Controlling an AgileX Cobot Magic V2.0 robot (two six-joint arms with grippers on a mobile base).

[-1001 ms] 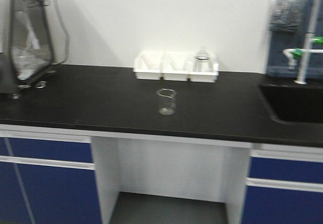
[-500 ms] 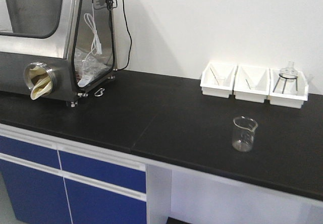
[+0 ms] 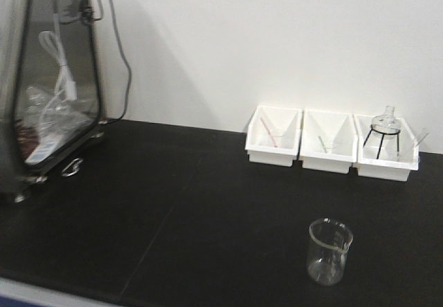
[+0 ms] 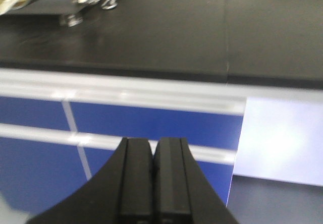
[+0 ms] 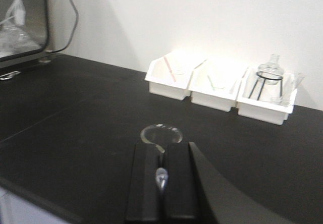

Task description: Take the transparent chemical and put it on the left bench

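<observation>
Left gripper [image 4: 153, 144]: fingers pressed together, nothing between them. It hangs short of the desk edge, over the blue drawer fronts [image 4: 126, 120], and takes no part at present.

Right gripper [image 5: 162, 151]: fingers together with only a thin seam between, nothing held. It is aimed along the desk [image 3: 208, 217] at the task item.

Task item: the transparent beaker [image 3: 330, 252] stands upright and free on the desk, just beyond the right fingertips in the right wrist view.

Behind it, against the wall, stand three white trays [image 3: 273, 140]; the right-hand one holds a flask on a tripod [image 3: 385, 124]. A glass-fronted cabinet [image 3: 48, 86] stands far left.

Assessment: the step in hand is the approach; no grasp is made. The next move calls for the right fingers to part wider than the beaker, advance around its wall and close gently, since thin glass may slip or tip.
</observation>
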